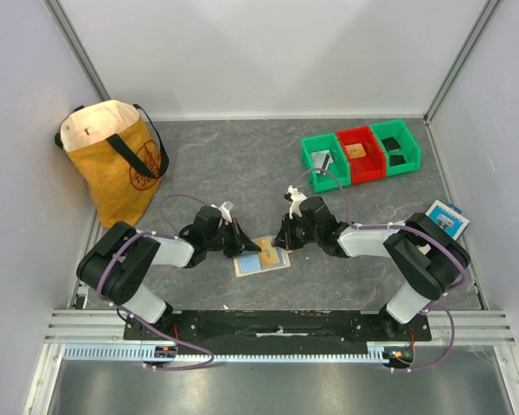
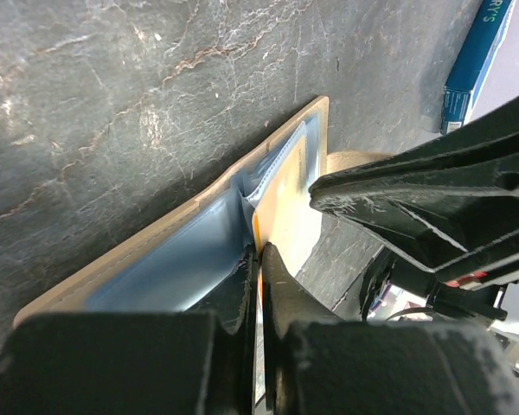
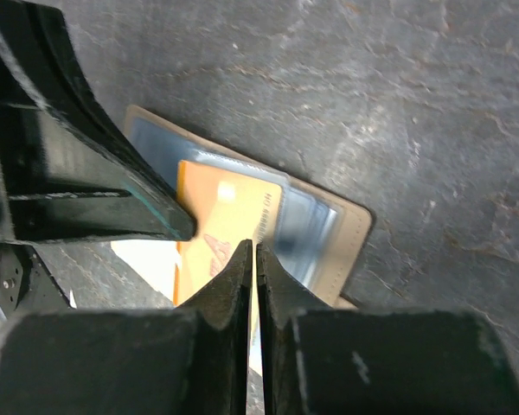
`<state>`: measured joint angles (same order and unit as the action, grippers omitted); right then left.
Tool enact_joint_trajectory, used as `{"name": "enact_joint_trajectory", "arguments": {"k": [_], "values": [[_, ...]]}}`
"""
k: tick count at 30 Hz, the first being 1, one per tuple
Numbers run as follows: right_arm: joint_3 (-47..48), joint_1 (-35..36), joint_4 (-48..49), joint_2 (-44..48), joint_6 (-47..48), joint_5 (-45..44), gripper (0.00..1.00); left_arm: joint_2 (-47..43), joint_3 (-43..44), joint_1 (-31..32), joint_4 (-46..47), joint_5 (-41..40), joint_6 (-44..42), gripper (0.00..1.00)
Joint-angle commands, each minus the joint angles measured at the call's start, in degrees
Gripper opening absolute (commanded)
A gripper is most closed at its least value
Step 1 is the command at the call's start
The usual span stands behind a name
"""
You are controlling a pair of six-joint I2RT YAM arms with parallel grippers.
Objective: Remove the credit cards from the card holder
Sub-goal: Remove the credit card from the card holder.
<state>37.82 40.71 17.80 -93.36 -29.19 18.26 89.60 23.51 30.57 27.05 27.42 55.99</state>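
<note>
Left claw [image 2: 259, 252] clamps shut at the card holder [image 2: 156, 268]; right claw [image 3: 253, 251], closed, meets the orange card [image 3: 221, 203]. Extraction seems underway; next, slide it out.

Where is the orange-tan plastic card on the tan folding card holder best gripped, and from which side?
Grip the orange-tan plastic card by its exposed end, toward the left arm, coming in low from that side. It lies flat, its far end on the pale blue inner face of the tan folding card holder, so probably only the near end offers an edge to pinch.
</note>
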Motion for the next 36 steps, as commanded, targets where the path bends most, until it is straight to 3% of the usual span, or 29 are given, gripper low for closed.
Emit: {"name": "enact_joint_trajectory", "arguments": {"k": [1,14,25,36], "values": [[-2.49,-0.89,3.55,-1.56,-1.22,1.25,0.09,-0.30,1.80,-0.07,-3.93,0.00,-4.13,0.03],[-5.92,-1.25,4.52,-3.05,-2.72,1.34,0.08,-6.54,-1.79,0.11,-4.47,-1.76,0.70,0.28],[-5.92,-1.25,4.70,-3.05,-2.72,1.60,0.08,-5.58,-3.29,0.72,-0.25,-0.79,4.21,0.26],[-5.74,-1.25,4.78,-3.32,-2.71,1.60,0.08,-1.62,-4.70,1.60,6.96,1.67,7.20,0.18]]}}
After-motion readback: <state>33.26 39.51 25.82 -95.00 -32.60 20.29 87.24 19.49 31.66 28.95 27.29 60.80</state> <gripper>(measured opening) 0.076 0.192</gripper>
